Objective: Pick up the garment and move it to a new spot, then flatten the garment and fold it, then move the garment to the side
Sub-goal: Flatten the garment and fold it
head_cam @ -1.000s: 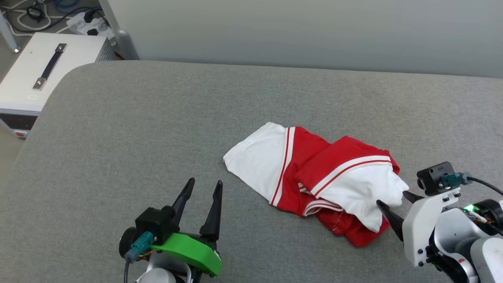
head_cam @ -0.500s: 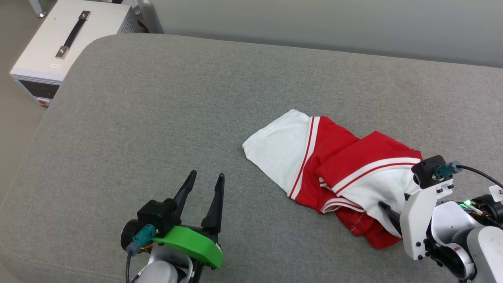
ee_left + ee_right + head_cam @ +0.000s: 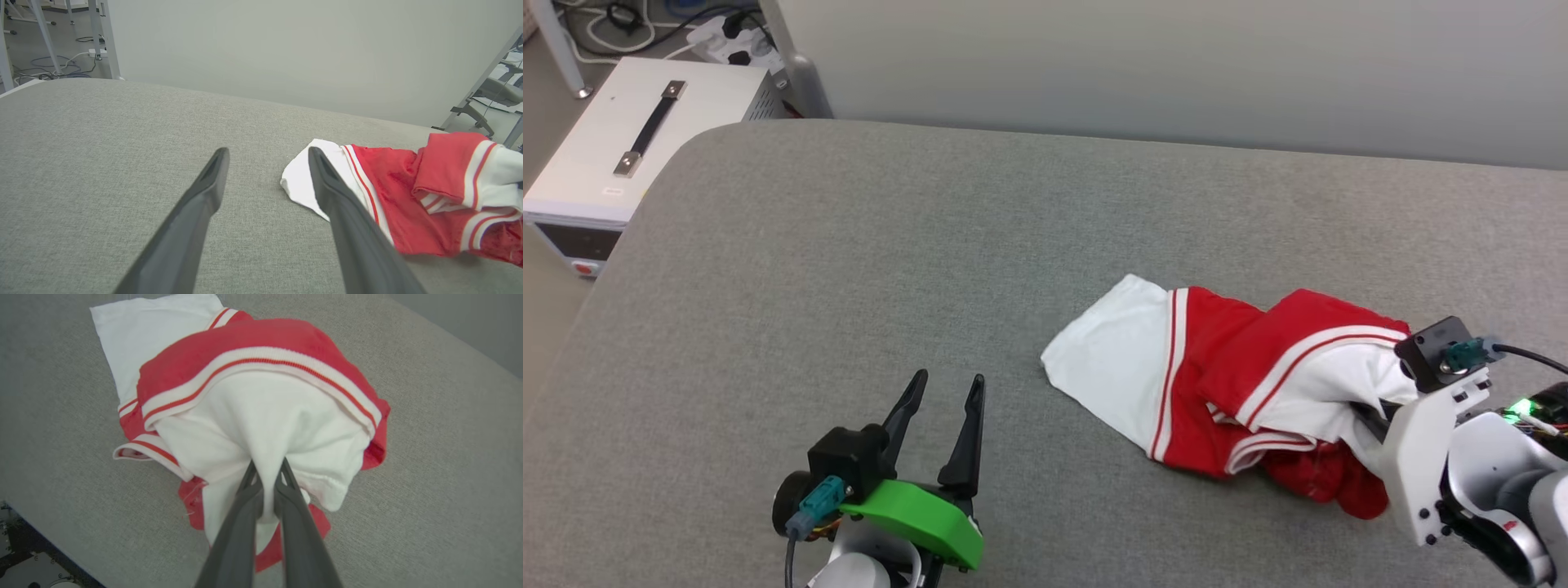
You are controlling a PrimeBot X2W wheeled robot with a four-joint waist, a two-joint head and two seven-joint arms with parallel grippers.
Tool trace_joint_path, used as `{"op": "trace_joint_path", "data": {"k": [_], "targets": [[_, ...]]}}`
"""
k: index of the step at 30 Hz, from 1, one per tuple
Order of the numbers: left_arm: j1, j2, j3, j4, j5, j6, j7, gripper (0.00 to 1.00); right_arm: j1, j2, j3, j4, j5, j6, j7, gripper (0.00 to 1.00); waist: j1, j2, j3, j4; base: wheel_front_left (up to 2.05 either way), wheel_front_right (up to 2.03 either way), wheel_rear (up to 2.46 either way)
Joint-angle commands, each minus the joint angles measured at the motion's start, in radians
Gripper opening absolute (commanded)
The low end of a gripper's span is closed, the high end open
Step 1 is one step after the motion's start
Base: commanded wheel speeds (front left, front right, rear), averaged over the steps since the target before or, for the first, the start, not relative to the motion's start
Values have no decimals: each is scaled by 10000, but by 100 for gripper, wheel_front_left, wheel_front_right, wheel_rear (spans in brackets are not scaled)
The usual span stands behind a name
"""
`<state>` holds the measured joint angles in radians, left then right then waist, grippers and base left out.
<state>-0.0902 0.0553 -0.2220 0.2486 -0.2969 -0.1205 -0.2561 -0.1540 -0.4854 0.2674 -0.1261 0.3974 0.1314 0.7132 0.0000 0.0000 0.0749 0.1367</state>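
The garment (image 3: 1225,384) lies bunched on the grey padded table (image 3: 931,245), red with white sleeves and striped trim; its lettering is hidden in the folds. My right gripper (image 3: 265,473) is shut on a pinch of the white sleeve cloth, which bunches up around its fingers. In the head view that gripper (image 3: 1364,412) sits at the garment's right end, its tips buried in cloth. My left gripper (image 3: 947,384) stands open near the table's front, left of the garment and apart from it. The garment (image 3: 408,200) shows to the right of the left fingers (image 3: 212,179).
A white case with a black handle (image 3: 629,155) stands on the floor beyond the table's left corner, with cables and a power strip (image 3: 719,41) behind it. A pale wall runs along the table's far edge. Chairs (image 3: 490,94) stand off to the right.
My right gripper has closed on the white sleeve and lifted that end of the garment slightly. The head camera has shifted. The left gripper has stayed open and still.
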Motion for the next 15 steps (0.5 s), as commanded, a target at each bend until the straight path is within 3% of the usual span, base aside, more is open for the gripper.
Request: {"op": "trace_joint_path", "data": {"k": [1, 2, 4, 11, 12, 13, 14, 15], "targets": [[116, -41, 27, 17, 70, -70, -57, 100, 186, -248, -84, -167, 126, -7, 8, 0, 0, 0, -297, -322, 0, 0, 0], [164, -44, 19, 18, 79, -74, -57, 100, 475, -816, -282, -295, 280, -7, 41, 0, 0, 0, -324, -453, 0, 0, 0], [168, -46, -16, 20, 83, -78, -57, 100, 702, -1174, -333, -226, 430, -7, -19, 0, 0, 0, -278, -537, 0, 0, 0], [9, -49, -374, 199, 19, -88, -57, 100, 1352, -1507, -195, 1181, 894, -7, -921, 0, 0, 0, -32, -774, 0, 0, 0], [-16, -49, -413, 234, 7, -88, -57, 100, 1342, -1481, -145, 1386, 867, -7, -1086, 36, 0, 0, -25, -802, 0, 0, 0], [-32, -49, -434, 262, -1, -89, -57, 100, 1327, -1450, -126, 1540, 821, -7, -1251, 78, 0, 0, -17, -825, 0, 0, 0], [-54, -49, -441, 288, -9, -89, -57, 100, 1288, -1375, -123, 1717, 789, -7, -1434, 100, 0, 0, -4, -870, 0, 0, 0], [-76, -49, -447, 306, -9, -90, -57, 100, 1236, -1307, -118, 1813, 783, -7, -1587, 100, 0, 0, 2, -897, 0, 0, 0]]}}
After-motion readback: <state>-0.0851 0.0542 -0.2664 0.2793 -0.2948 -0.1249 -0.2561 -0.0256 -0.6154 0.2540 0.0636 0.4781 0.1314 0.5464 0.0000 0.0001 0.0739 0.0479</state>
